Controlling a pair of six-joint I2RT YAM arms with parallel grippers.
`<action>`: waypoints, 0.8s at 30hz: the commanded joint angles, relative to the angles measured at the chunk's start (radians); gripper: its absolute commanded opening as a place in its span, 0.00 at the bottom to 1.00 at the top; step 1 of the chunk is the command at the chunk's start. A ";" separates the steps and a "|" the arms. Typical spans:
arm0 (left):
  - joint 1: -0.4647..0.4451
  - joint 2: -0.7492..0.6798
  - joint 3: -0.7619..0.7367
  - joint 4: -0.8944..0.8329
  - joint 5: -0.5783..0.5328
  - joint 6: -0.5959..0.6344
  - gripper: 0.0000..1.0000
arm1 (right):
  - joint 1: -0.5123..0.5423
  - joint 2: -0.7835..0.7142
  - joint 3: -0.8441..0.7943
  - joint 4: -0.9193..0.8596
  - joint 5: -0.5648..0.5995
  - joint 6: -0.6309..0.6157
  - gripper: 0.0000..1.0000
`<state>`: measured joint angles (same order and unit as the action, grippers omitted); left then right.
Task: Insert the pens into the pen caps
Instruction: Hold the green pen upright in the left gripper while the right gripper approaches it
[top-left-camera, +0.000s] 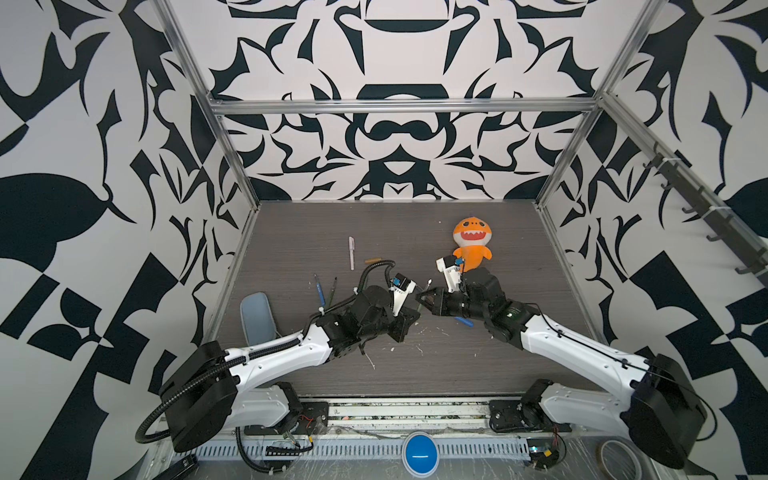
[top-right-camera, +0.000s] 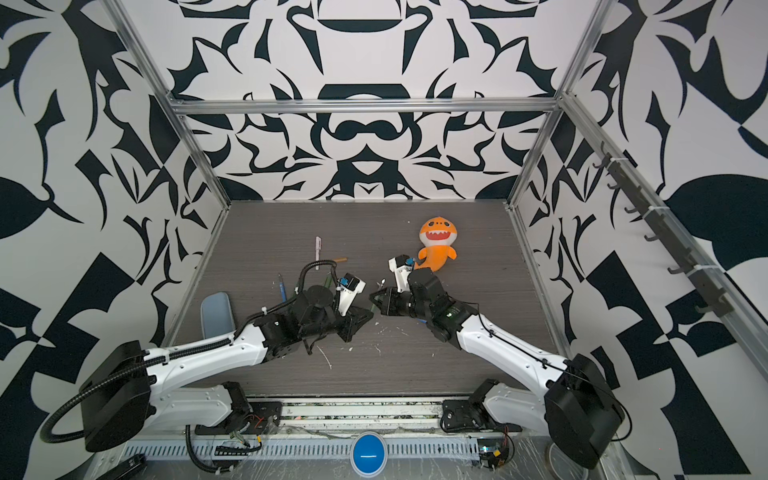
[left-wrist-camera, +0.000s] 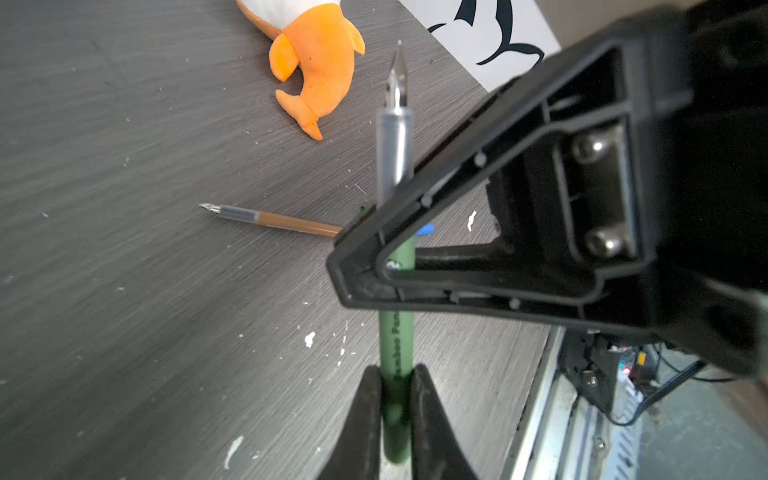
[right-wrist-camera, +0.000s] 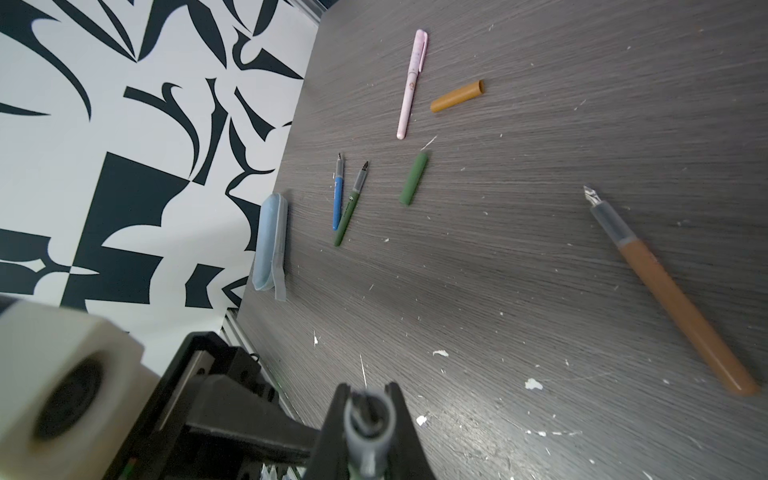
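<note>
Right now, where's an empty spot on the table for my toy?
Bare: the back strip of the table behind the pink pen and shark plush; also near the front edge, just white flecks. Crowded: the middle, where the left claw and right claw meet, and left by the blue pen and blue pouch.

Two near-identical overhead views of the whole table (top-left-camera: 374, 232); both wrist cameras close above its surface.

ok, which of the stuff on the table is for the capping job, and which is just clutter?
Job: held green pen, brown pen, blue pen, second green pen, capped pink pen, orange cap, green cap, blue cap.
Clutter: shark plush, pale blue pouch, white scraps.
</note>
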<state>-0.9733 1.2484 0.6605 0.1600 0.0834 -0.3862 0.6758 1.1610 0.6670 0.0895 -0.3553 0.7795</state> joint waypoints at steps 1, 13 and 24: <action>-0.001 -0.003 -0.014 0.055 0.034 -0.021 0.43 | 0.002 -0.010 0.038 0.050 -0.009 -0.007 0.05; 0.001 0.084 0.035 0.049 0.055 -0.027 0.24 | 0.006 -0.008 0.021 0.087 -0.023 0.017 0.02; 0.001 0.046 0.011 0.095 0.003 -0.048 0.30 | 0.010 0.006 0.024 0.074 -0.027 0.012 0.03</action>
<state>-0.9726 1.3262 0.6685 0.2062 0.0963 -0.4210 0.6785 1.1732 0.6670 0.1394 -0.3790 0.7963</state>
